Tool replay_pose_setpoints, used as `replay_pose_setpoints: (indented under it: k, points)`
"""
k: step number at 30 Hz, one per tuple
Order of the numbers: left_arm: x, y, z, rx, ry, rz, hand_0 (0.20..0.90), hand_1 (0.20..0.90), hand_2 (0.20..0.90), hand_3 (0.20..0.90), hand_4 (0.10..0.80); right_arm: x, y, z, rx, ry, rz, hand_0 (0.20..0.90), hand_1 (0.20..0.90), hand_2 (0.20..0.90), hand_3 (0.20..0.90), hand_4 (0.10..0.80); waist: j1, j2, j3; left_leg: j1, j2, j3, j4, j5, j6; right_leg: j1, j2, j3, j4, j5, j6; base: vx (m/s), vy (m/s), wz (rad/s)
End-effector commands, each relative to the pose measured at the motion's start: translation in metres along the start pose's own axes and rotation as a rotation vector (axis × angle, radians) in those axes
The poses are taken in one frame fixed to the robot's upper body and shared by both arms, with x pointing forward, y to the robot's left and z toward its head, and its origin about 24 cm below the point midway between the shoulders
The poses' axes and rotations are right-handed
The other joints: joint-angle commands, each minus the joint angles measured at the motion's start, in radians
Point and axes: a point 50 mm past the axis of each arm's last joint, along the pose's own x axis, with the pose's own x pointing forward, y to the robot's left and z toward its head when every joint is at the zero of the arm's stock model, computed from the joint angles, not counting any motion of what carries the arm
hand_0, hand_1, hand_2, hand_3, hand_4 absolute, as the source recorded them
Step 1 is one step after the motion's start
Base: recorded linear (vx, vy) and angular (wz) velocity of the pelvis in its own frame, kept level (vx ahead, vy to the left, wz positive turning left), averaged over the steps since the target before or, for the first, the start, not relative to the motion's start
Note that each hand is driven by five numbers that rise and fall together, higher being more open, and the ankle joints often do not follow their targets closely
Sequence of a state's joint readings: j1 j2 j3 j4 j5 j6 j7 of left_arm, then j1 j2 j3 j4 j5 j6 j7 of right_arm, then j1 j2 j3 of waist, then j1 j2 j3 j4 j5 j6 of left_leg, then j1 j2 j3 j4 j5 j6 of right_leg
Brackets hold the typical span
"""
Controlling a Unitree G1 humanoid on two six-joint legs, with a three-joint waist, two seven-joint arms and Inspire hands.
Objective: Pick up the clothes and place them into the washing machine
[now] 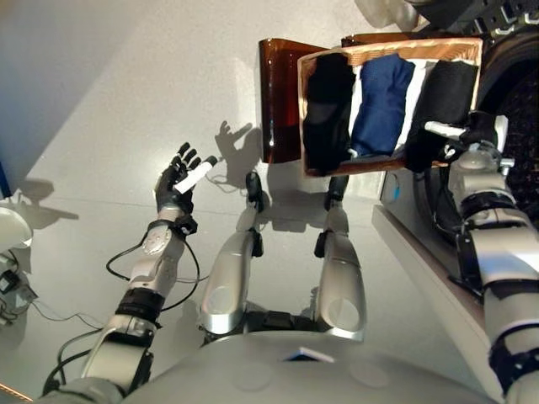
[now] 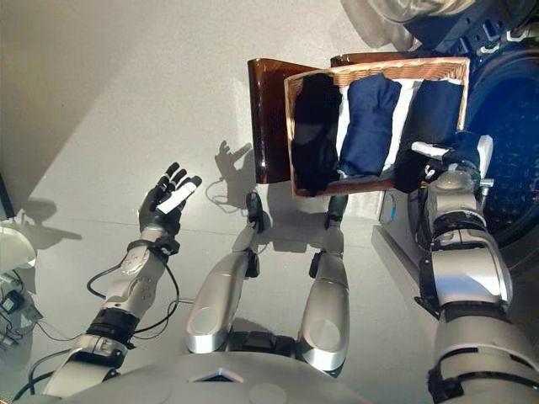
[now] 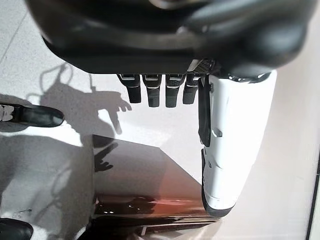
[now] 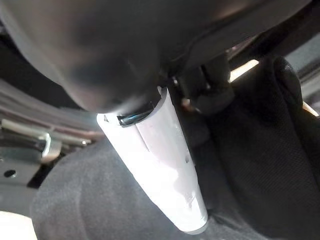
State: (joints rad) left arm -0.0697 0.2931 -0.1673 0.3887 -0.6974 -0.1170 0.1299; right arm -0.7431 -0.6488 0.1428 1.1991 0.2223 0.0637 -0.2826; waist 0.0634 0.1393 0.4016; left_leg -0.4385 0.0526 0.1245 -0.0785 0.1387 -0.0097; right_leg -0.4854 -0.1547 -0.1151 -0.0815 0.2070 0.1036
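A wicker basket [image 1: 387, 49] on a brown stool [image 1: 278, 93] holds three folded clothes: a black one [image 1: 328, 101] at its left, a blue one [image 1: 383, 101] in the middle and a black garment [image 1: 446, 88] at its right. My right hand [image 1: 476, 133] is at the basket's right front corner and is shut on that right black garment [image 4: 260, 150]. Its white-covered thumb [image 4: 165, 165] lies across the cloth, which bunches around the fingers. My left hand [image 1: 175, 181] is open and empty, raised over the floor at the left, far from the basket.
The washing machine [image 2: 505, 151] stands at the right, its dark round opening just beyond my right hand, with its grey front [image 1: 421, 252] along my right side. A white object [image 1: 10, 227] and loose wires lie at the far left edge of the floor.
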Motion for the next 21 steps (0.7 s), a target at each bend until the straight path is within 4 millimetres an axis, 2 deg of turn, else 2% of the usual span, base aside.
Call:
replay_pose_setpoints:
  k: [1, 5, 7, 8, 9, 11, 13, 14, 15, 17, 18, 21]
  points:
    - [-0.003, 0.015, 0.026, 0.028, -0.127, 0.024, 0.900, 0.900, 0.900, 0.900, 0.800, -0.015, 0.038, 0.006, 0.200, -0.094, 0.138, 0.200, 0.200, 0.200, 0.200, 0.300, -0.016, -0.026, -0.026, 0.006, -0.001, -0.033, -0.002, 0.022, -0.098, 0.039, -0.062, 0.018, 0.087, -0.095, 0.061, 0.046, -0.012, 0.02]
    - [-0.006, 0.020, 0.018, -0.011, -0.099, 0.063, 0.900, 0.900, 0.900, 0.900, 0.800, -0.035, 0.059, -0.016, 0.528, -0.074, 0.218, 0.200, 0.200, 0.200, 0.200, 0.300, -0.038, -0.045, -0.030, 0.042, 0.007, -0.028, 0.005, 0.009, -0.097, 0.068, -0.059, 0.019, 0.088, -0.101, 0.062, 0.034, -0.018, -0.01]
    - [-0.007, 0.025, 0.008, -0.035, -0.059, 0.082, 0.900, 0.900, 0.900, 0.900, 0.800, -0.047, 0.070, -0.036, 0.623, -0.026, 0.269, 0.200, 0.200, 0.200, 0.200, 0.300, -0.049, -0.056, -0.038, 0.067, 0.014, -0.028, 0.009, 0.002, -0.096, 0.092, -0.057, 0.019, 0.090, -0.108, 0.060, 0.045, -0.026, -0.05]
    - [-0.008, 0.025, 0.008, -0.035, -0.059, 0.082, 0.900, 0.900, 0.900, 0.900, 0.800, -0.047, 0.070, -0.036, 0.623, -0.025, 0.269, 0.200, 0.200, 0.200, 0.200, 0.300, -0.049, -0.056, -0.038, 0.068, 0.014, -0.028, 0.009, 0.002, -0.096, 0.093, -0.057, 0.019, 0.090, -0.108, 0.060, 0.056, -0.027, -0.04]
    - [-0.007, 0.026, 0.004, -0.040, -0.042, 0.087, 0.900, 0.900, 0.900, 0.900, 0.800, -0.051, 0.072, -0.046, 0.652, -0.003, 0.282, 0.200, 0.200, 0.200, 0.200, 0.300, -0.055, -0.062, -0.042, 0.082, 0.017, -0.029, 0.016, -0.004, -0.096, 0.106, -0.057, 0.020, 0.093, -0.113, 0.059, 0.023, -0.011, -0.06]
    - [-0.007, 0.026, 0.002, -0.044, -0.036, 0.087, 0.900, 0.900, 0.900, 0.900, 0.800, -0.053, 0.073, -0.049, 0.685, 0.007, 0.283, 0.200, 0.200, 0.200, 0.200, 0.300, -0.057, -0.065, -0.043, 0.087, 0.020, -0.030, 0.019, -0.006, -0.097, 0.112, -0.057, 0.020, 0.095, -0.116, 0.058, 0.025, -0.021, -0.07]
    - [-0.005, 0.025, 0.002, -0.050, -0.037, 0.092, 0.900, 0.900, 0.900, 0.900, 0.800, -0.055, 0.075, -0.054, 0.821, 0.037, 0.270, 0.200, 0.200, 0.200, 0.200, 0.300, -0.061, -0.066, -0.047, 0.100, 0.022, -0.030, 0.026, -0.012, -0.097, 0.126, -0.056, 0.019, 0.096, -0.121, 0.057, 0.017, -0.021, -0.05]
    - [-0.005, 0.025, 0.002, -0.050, -0.037, 0.092, 0.900, 0.900, 0.900, 0.900, 0.800, -0.055, 0.075, -0.054, 0.821, 0.037, 0.270, 0.200, 0.200, 0.200, 0.200, 0.300, -0.061, -0.067, -0.047, 0.101, 0.022, -0.030, 0.027, -0.012, -0.097, 0.126, -0.056, 0.019, 0.095, -0.121, 0.057, 0.000, 0.000, 0.00]
    - [-0.003, 0.023, 0.002, -0.059, -0.041, 0.093, 0.900, 0.900, 0.900, 0.900, 0.800, -0.056, 0.078, -0.053, 0.953, 0.055, 0.255, 0.200, 0.200, 0.200, 0.200, 0.300, -0.062, -0.064, -0.046, 0.102, 0.022, -0.030, 0.030, -0.014, -0.098, 0.129, -0.055, 0.020, 0.096, -0.124, 0.056, 0.000, 0.000, 0.00]
    - [-0.003, 0.023, 0.002, -0.059, -0.042, 0.093, 0.900, 0.900, 0.900, 0.900, 0.800, -0.056, 0.078, -0.053, 0.954, 0.055, 0.255, 0.200, 0.200, 0.200, 0.200, 0.300, -0.062, -0.064, -0.046, 0.102, 0.022, -0.030, 0.030, -0.014, -0.098, 0.129, -0.055, 0.020, 0.096, -0.125, 0.056, 0.000, 0.000, 0.00]
    - [-0.002, 0.020, 0.003, -0.074, -0.046, 0.092, 0.900, 0.900, 0.900, 0.900, 0.800, -0.056, 0.079, -0.053, 1.063, 0.077, 0.233, 0.200, 0.200, 0.200, 0.200, 0.300, -0.063, -0.060, -0.046, 0.100, 0.022, -0.031, 0.030, -0.013, -0.098, 0.128, -0.056, 0.020, 0.098, -0.128, 0.055, 0.000, 0.000, 0.00]
    - [-0.001, 0.016, 0.002, -0.085, -0.044, 0.087, 0.900, 0.900, 0.900, 0.900, 0.800, -0.053, 0.077, -0.051, 1.070, 0.085, 0.211, 0.200, 0.200, 0.200, 0.200, 0.300, -0.059, -0.049, -0.044, 0.098, 0.023, -0.029, 0.026, -0.009, -0.099, 0.122, -0.057, 0.022, 0.100, -0.128, 0.053, 0.000, 0.000, 0.00]
